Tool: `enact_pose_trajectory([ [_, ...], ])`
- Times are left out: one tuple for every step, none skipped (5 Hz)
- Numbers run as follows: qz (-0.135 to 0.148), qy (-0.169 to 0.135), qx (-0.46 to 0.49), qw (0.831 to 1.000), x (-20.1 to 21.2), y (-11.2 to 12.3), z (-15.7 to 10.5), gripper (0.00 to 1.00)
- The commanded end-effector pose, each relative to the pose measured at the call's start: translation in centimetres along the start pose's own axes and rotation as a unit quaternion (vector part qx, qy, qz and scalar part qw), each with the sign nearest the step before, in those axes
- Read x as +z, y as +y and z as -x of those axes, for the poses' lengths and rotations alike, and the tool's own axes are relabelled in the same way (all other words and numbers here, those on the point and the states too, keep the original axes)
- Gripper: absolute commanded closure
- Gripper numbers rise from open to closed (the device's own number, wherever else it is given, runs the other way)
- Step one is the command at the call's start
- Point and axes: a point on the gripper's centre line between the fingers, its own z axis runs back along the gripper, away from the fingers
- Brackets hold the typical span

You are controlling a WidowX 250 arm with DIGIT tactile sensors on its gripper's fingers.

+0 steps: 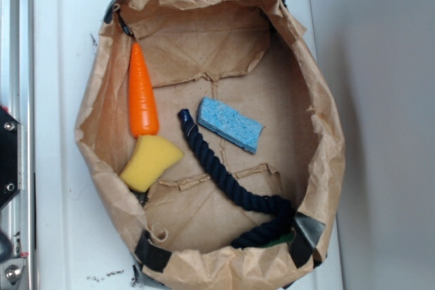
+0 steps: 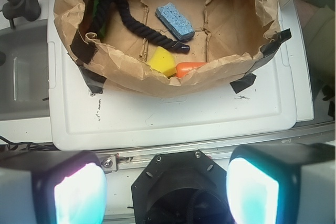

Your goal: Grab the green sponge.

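The green sponge (image 1: 279, 241) lies in the near right corner of the open brown paper bag (image 1: 319, 134), mostly hidden under the dark blue rope (image 1: 228, 178). In the wrist view only a green strip of the sponge (image 2: 103, 23) shows beside the rope (image 2: 131, 17), at the bag's far left. My gripper (image 2: 167, 192) is open and empty, with its fingers wide apart. It hangs outside the bag, over the metal rail and black mount. It does not show in the exterior view.
In the bag also lie a blue sponge (image 1: 230, 124), a yellow sponge (image 1: 149, 161) and an orange carrot (image 1: 143, 96). The bag stands on a white plastic lid (image 1: 61, 100). The bag's raised wall (image 2: 157, 80) stands between my gripper and the objects.
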Motion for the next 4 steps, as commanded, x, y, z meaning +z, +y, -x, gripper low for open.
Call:
enact_pose_trajectory([
  [0.0,0.0,0.0,1.0,0.0,0.0,0.0,0.0],
  [-0.023,0.002,0.025,0.999,-2.1,-2.1,-4.6,0.0],
  [-0.044,0.002,0.044,0.998,-4.0,-3.8,-7.5,0.0],
  [-0.043,-0.008,0.103,0.994,-5.6,-3.7,-10.2,0.0],
])
